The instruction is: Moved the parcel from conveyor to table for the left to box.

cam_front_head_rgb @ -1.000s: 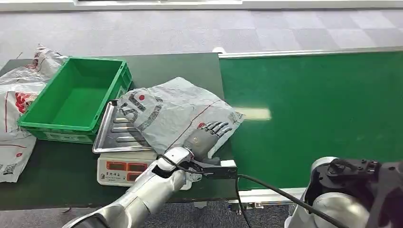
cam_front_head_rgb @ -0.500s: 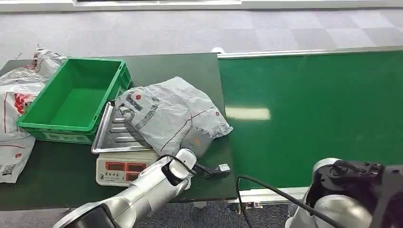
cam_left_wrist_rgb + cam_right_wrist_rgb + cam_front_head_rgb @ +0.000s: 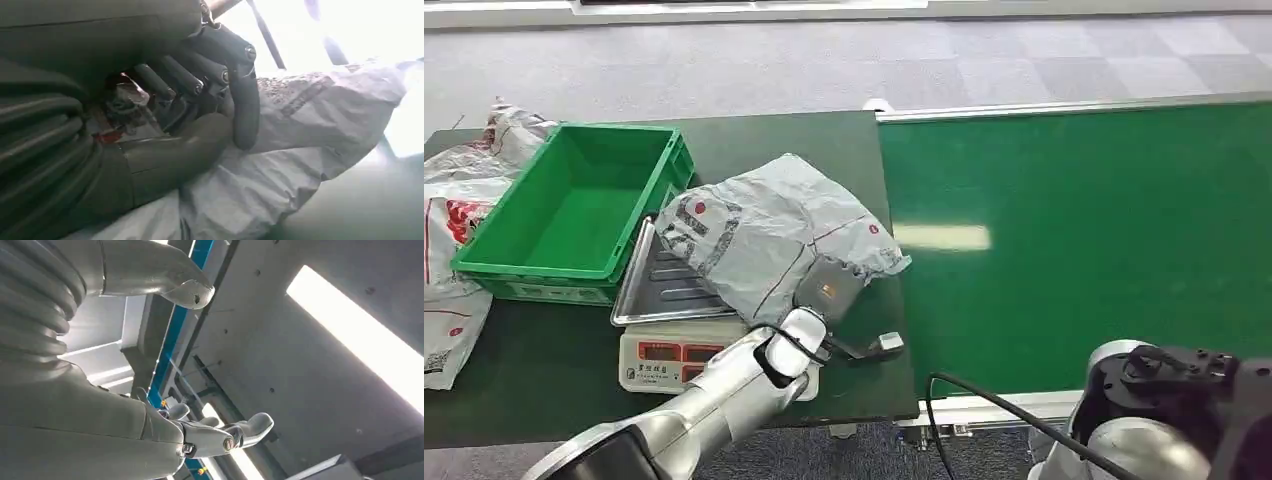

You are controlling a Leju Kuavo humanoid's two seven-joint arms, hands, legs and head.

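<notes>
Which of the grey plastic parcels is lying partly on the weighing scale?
The crumpled grey parcel in the middle of the table, which the left hand grips. It overlaps the scale's metal tray, while the other parcels lie left of the green crate.

Left hand gripping, fingers curled; right hand empty, fingers spread upward.
</notes>
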